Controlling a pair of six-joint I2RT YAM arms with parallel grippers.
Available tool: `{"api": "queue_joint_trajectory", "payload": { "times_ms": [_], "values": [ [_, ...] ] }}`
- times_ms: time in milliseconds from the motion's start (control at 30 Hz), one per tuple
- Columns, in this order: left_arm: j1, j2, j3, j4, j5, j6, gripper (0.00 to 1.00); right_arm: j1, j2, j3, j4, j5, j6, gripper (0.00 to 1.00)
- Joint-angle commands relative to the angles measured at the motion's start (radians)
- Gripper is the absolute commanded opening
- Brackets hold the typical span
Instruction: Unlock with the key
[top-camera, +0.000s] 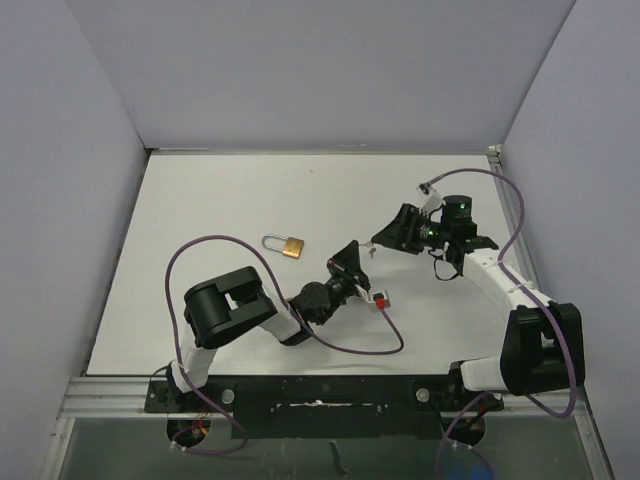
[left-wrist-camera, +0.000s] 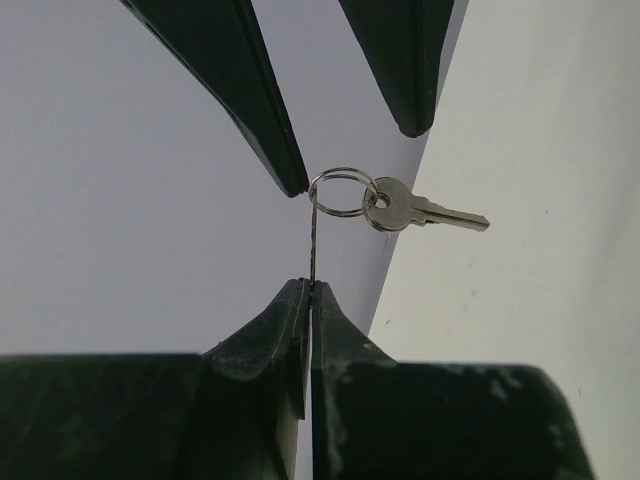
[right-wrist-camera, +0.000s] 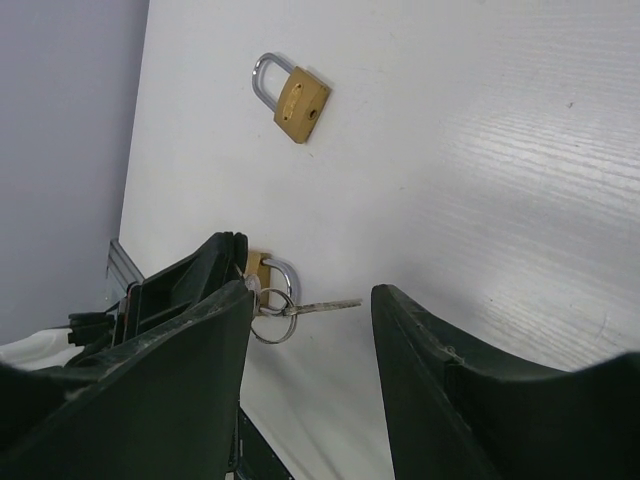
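The left gripper (left-wrist-camera: 310, 290) has its fingers (left-wrist-camera: 270, 340) pressed together on a thin key seen edge-on, so the ring at its far end stands clear above the fingertips. Another small silver key (left-wrist-camera: 425, 212) hangs from the ring and sticks out sideways, its blade pointing away from the ring. The key is off the surface (top-camera: 230, 200), held in the air between the two arms. The right gripper (right-wrist-camera: 312, 292) faces the left one at close range with its fingers (right-wrist-camera: 430, 370) set apart. From the right wrist, the key and ring lie in the gap between those fingers, nearer the left-hand one. In the left wrist view, the ring sits just at the tip of one right finger, and whether it touches cannot be told. The other right finger stands clear above the key. The brass padlock (top-camera: 291, 246) lies flat on the white surface to the left of both grippers, apart from them. Its silver shackle points left in the top view, and the shackle looks closed.
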Motion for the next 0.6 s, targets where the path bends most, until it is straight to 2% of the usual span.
{"api": "queue_joint_trajectory", "payload": {
  "times_ms": [0,300,567],
  "values": [
    [-0.007,-0.01,0.038,0.079,-0.028,0.059,0.0,-0.025,-0.039,0.056,0.041,-0.084,0.024,0.51],
    [-0.014,0.028,0.071,0.079,-0.026,0.103,0.0,-0.044,-0.042,0.045,0.077,-0.153,0.037,0.48],
    [-0.025,0.047,0.1,0.079,-0.032,0.127,0.0,-0.043,-0.045,0.015,0.149,-0.206,0.079,0.38]
  ]
}}
